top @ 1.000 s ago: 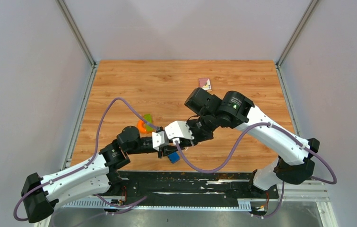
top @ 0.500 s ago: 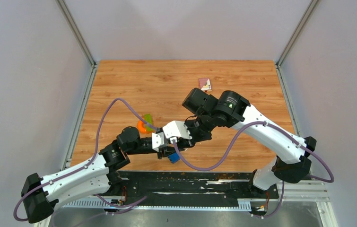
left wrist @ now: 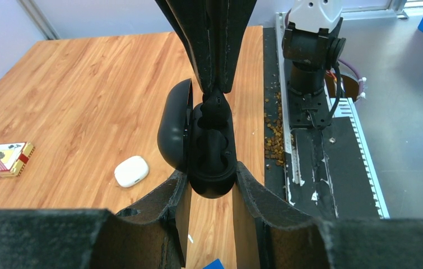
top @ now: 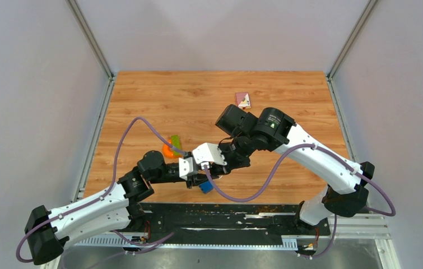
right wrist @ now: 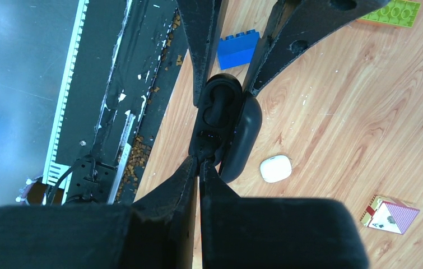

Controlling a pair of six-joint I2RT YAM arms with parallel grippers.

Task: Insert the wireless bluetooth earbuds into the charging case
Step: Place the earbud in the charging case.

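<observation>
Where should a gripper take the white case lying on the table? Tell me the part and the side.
Probably across its narrow middle, coming straight down from above: the white case lies flat and shut, a rounded oblong, with nothing against its long sides.

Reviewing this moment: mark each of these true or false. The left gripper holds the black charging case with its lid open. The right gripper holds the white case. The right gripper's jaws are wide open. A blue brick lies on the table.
1. The left gripper holds the black charging case with its lid open. True.
2. The right gripper holds the white case. False: the white case lies closed on the table, and nothing touches it.
3. The right gripper's jaws are wide open. False: they are shut, with their tips at the open inside of the black charging case.
4. A blue brick lies on the table. True.
</observation>
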